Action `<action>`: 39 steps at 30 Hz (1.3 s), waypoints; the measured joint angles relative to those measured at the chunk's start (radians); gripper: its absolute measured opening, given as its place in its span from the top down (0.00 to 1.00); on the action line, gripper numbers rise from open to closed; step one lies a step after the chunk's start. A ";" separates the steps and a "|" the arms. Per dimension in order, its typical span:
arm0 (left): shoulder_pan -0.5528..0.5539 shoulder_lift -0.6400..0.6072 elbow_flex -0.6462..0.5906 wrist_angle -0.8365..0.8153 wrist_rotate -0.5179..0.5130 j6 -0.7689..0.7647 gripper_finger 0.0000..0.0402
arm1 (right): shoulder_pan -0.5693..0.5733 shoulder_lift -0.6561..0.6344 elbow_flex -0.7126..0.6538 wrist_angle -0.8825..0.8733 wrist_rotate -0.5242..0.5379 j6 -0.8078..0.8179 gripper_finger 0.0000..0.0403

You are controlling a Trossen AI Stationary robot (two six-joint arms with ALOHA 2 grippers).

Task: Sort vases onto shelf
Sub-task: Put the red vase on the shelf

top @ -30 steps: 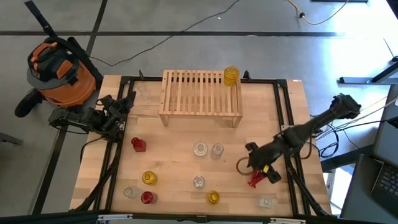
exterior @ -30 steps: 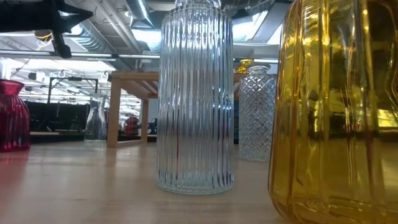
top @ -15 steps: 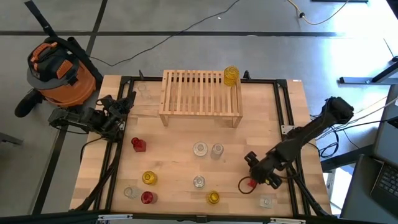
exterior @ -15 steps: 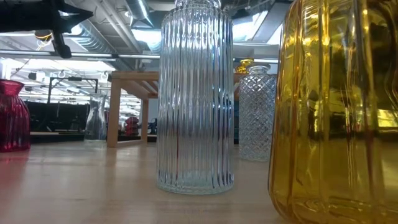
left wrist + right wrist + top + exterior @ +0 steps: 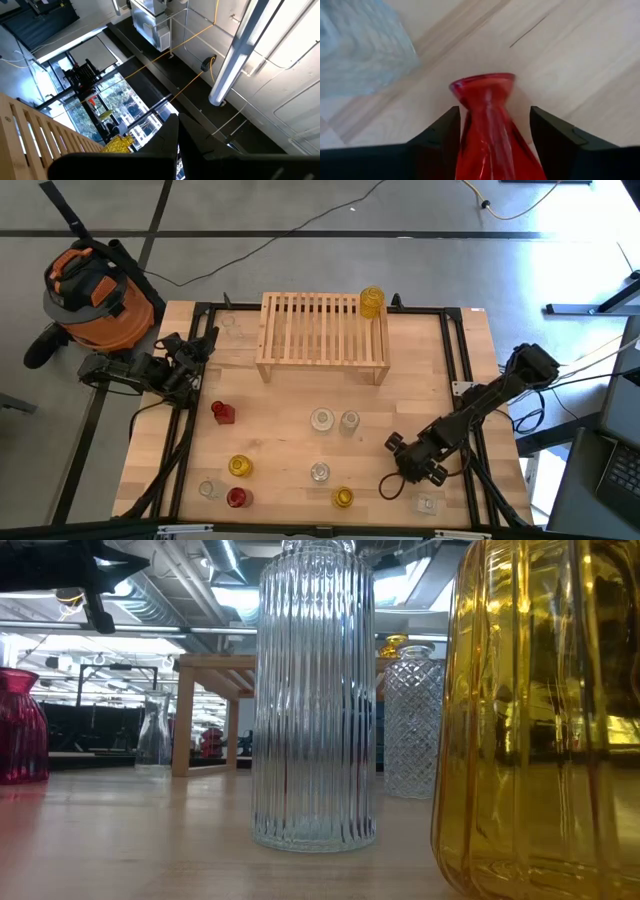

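My right gripper hangs low over the near right of the table and points steeply down. It is open, with a red vase between its fingers. The gripper hides this vase in the high view. The shelf stands at the far middle and carries a yellow vase on its far right corner. Several more vases stand on the table: red, yellow, clear. My left gripper waits shut at the table's left edge. My right gripper has one finger on each side of the red vase's body, just below its neck, slanting in from above. The vase's mouth points away from the wrist. Whether the fingers touch the glass I cannot tell.
A clear vase stands close to my right gripper on its near side, and a yellow one to its left. Black frame rails run along the table's sides. An orange vacuum sits on the floor off the far left corner.
My right gripper has come down and a little toward the table's near edge, rolling at the wrist. It now sits over the red vase, which showed beside it a second ago.
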 joint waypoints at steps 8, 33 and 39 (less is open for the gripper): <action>0.000 0.000 0.000 -0.001 0.000 0.000 1.00 | -0.001 0.006 0.002 -0.001 0.028 -0.022 0.66; 0.000 0.000 0.000 -0.018 -0.015 0.000 1.00 | -0.341 -0.068 0.200 -0.252 0.008 0.160 0.88; 0.000 0.000 0.000 -0.021 -0.019 0.000 1.00 | -0.442 -0.165 0.270 -0.309 -0.011 0.209 0.88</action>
